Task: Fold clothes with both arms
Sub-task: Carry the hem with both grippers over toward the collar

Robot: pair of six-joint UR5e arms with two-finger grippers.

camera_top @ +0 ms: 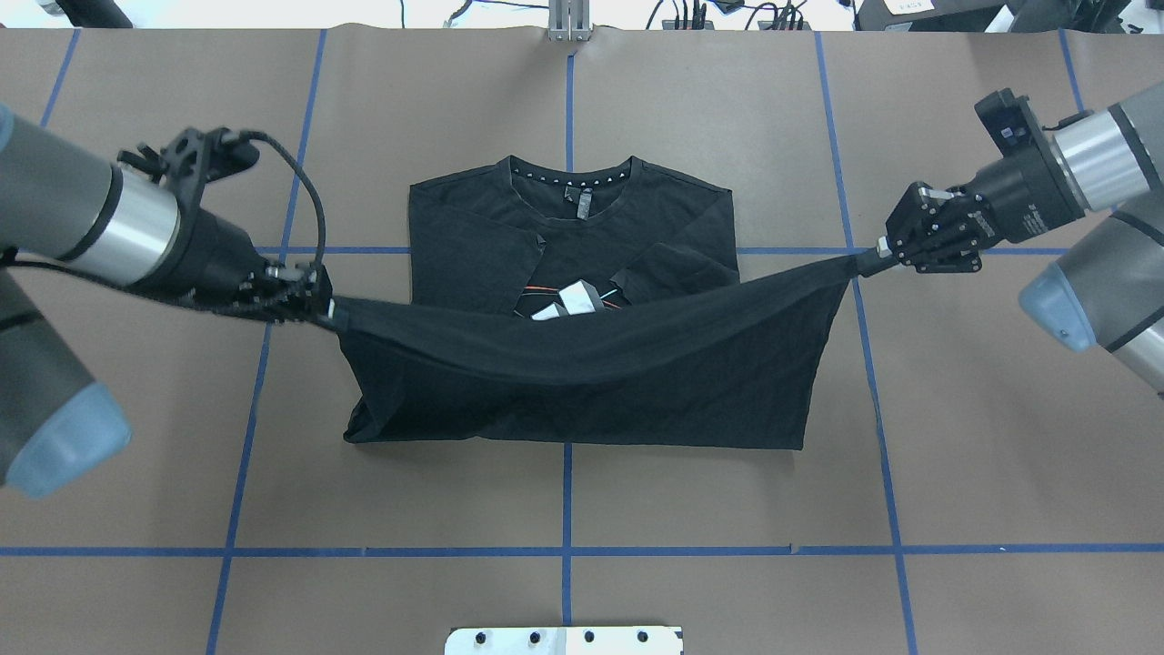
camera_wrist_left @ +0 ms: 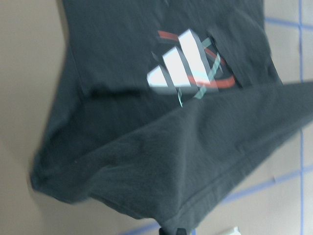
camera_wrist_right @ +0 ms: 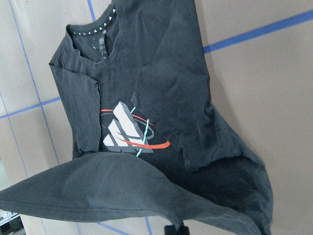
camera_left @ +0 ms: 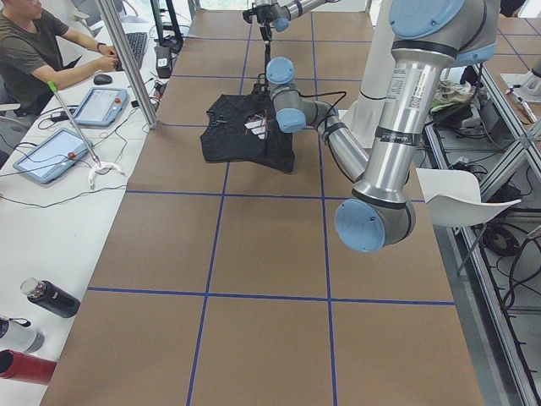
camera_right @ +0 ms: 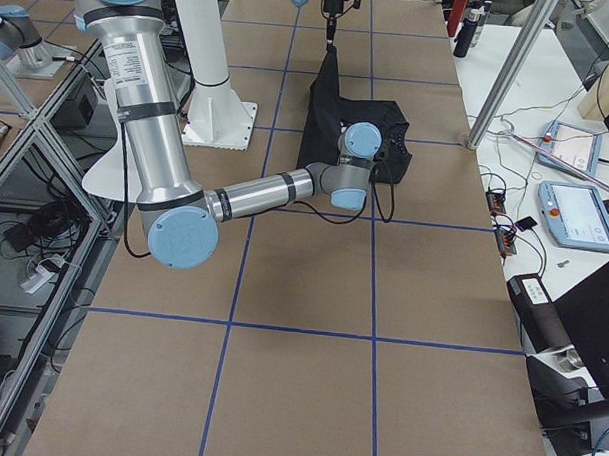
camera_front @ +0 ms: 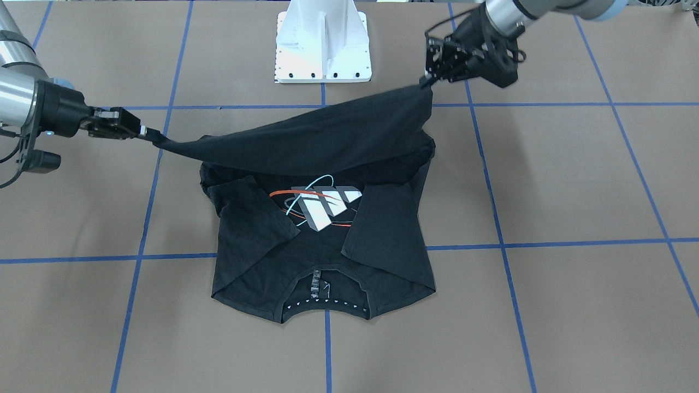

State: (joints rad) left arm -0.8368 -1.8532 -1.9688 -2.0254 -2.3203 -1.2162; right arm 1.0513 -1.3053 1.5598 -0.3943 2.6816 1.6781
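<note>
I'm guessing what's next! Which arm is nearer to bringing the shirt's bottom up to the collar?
Right, probably: the right hand holds its T-shirt corner farther toward the collar than the left hand does.

Black T-shirt (camera_wrist_right: 195,98) on brown table (camera_wrist_right: 274,73); hem end raised toward camera; logo (camera_wrist_right: 128,132) exposed.

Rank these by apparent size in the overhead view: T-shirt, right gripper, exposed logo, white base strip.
1. T-shirt, clearly largest.
2. right gripper.
3. white base strip.
4. exposed logo, smallest.
</note>
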